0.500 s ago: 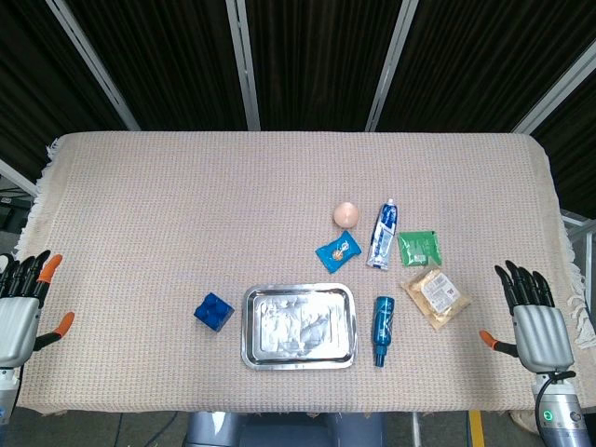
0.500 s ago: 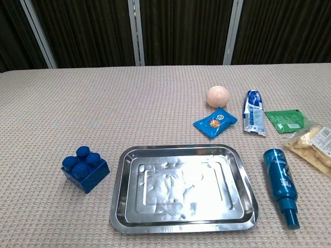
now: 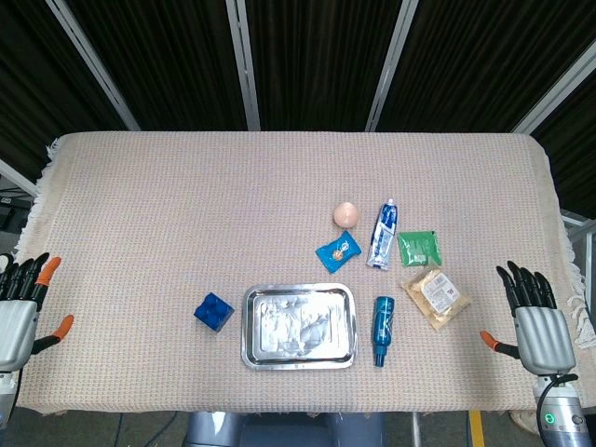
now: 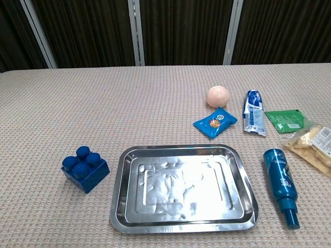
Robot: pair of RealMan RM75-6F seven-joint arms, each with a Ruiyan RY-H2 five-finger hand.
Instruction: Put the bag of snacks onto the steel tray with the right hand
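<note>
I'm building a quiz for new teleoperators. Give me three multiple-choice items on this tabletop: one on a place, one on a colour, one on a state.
1. Where does the bag of snacks lie, seen from the head view?
A. on the steel tray
B. right of the blue bottle
C. beside the blue block

2. What colour is the block left of the tray?
A. blue
B. red
C. green

3. How is the right robot hand?
A. holding the bag
B. pressing the tray
C. open, holding nothing

Key:
1 B: the bag of snacks lies right of the blue bottle, off the steel tray.
2 A: the block is blue.
3 C: the right robot hand shows its fingers apart at the table edge.
</note>
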